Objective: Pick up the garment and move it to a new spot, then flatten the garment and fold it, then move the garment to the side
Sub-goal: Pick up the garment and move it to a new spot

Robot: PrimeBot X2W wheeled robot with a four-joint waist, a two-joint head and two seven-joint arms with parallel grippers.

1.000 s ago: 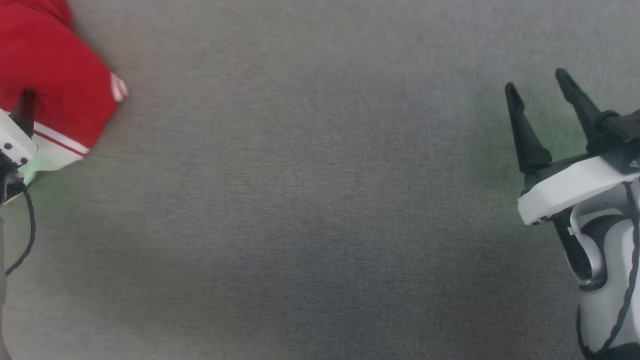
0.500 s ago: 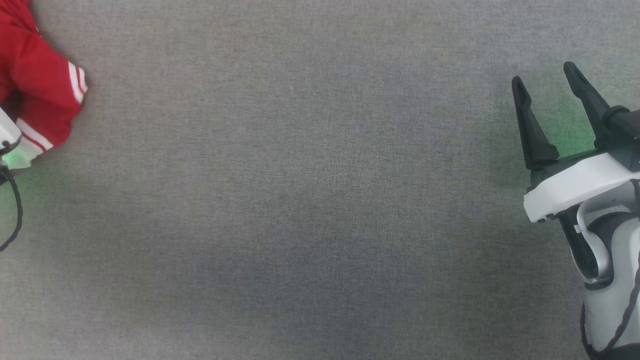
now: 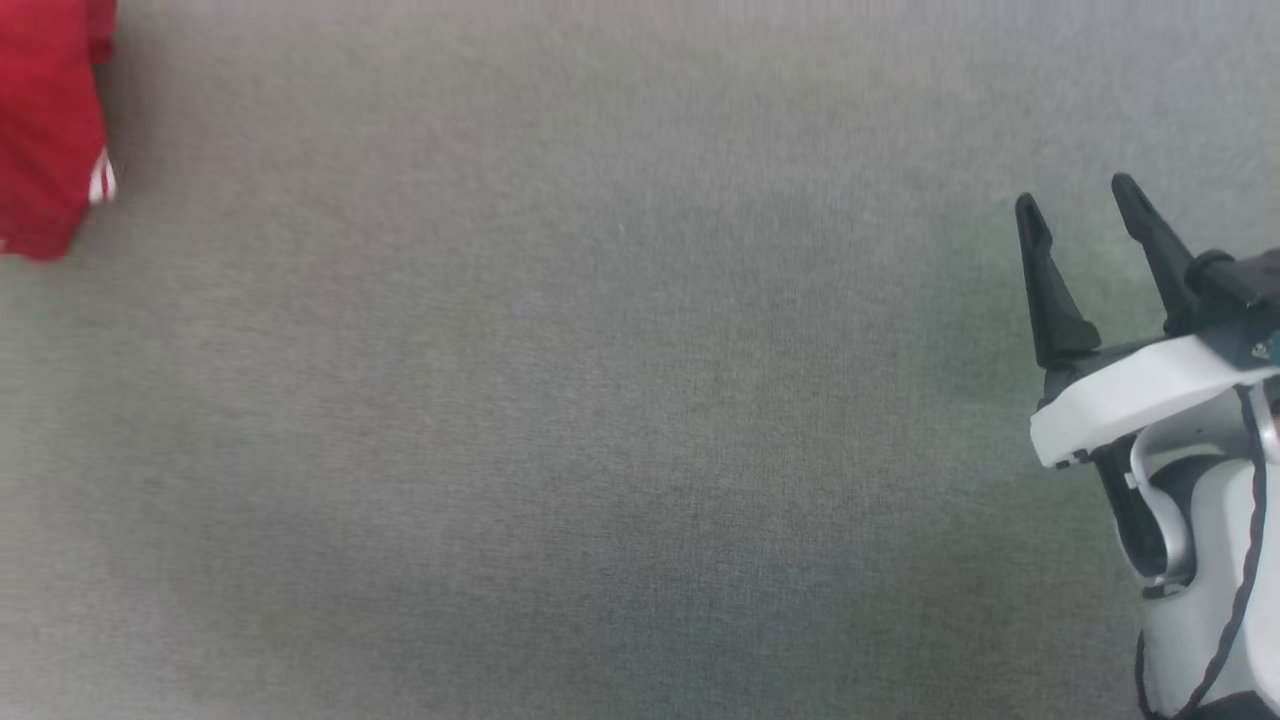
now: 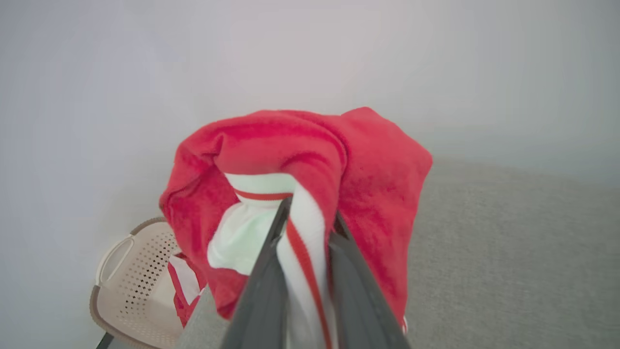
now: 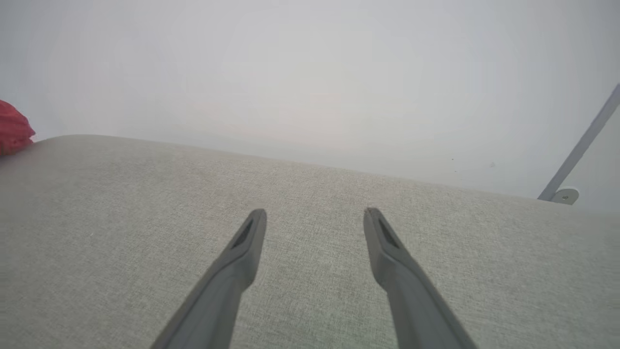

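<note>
Across the head view spreads the grey top, bare through its middle. At ten o'clock, by the frame's edge, is the shirt, bunched and hanging from a grip. In the left wrist view a basket sits at seven o'clock, beneath the shirt. At three o'clock the right gripper hovers, jaws spread and empty. The left gripper pinches a white, red-striped sleeve between its jaws. The step in hand looks like the carry to a new spot. Next, the shirt needs lowering onto the top's middle and releasing, ready for flattening.
</note>
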